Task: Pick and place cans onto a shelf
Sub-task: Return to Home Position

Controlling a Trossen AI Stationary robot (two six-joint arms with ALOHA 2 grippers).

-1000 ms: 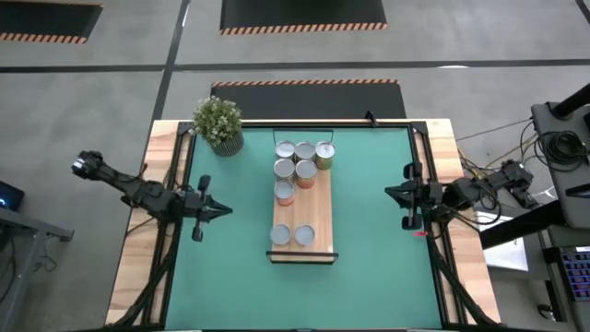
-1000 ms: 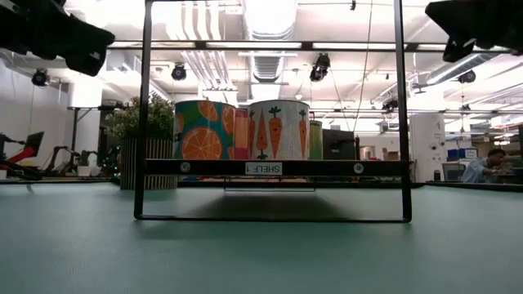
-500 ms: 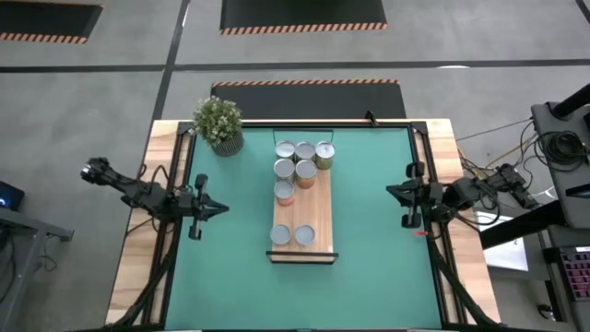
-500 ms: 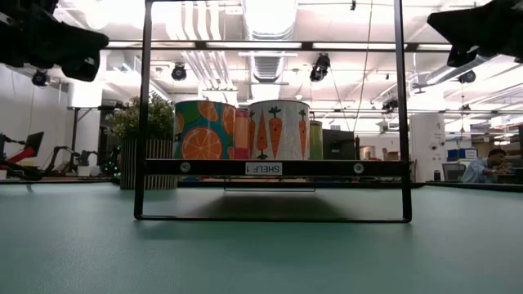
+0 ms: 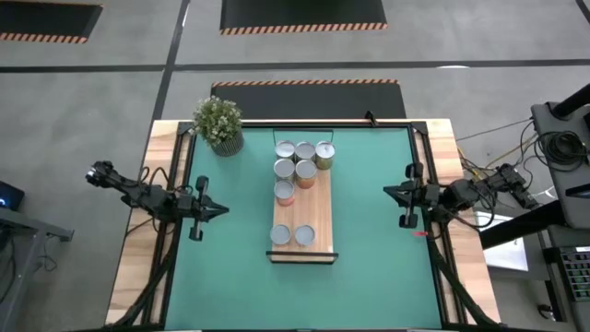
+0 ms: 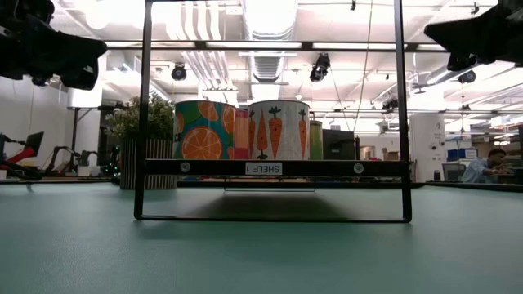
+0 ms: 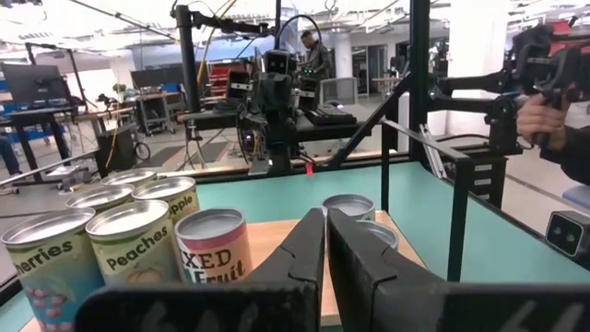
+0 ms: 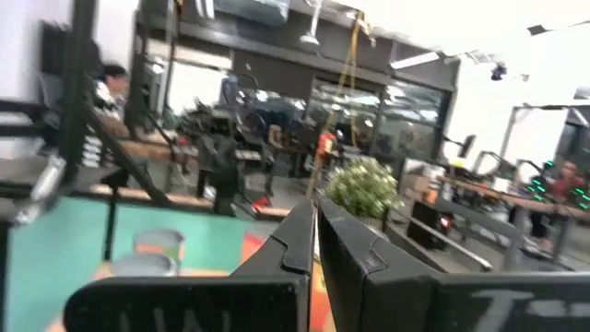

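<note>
With eight cans (image 5: 297,171) standing on the shelf (image 5: 316,207) in the middle of the bench (image 5: 369,267), the left hand (image 5: 219,209), pinched nearly closed and empty, has drawn back outward while the right hand (image 5: 391,192), likewise closed and empty, waits opposite, so stowing looks done.

Bright even indoor light, glaring ceiling lamps (image 6: 265,16), soft shadow beneath shelf (image 6: 212,167)

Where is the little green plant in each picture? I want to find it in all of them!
High view: the plant stands at the table's far left corner, near the shelf's far end.
Low view: the plant is behind the shelf's left post.
Left wrist view: not in it.
Right wrist view: the plant is ahead of the right end effector.
Shared landmark: the wooden shelf holding the cans.
</note>
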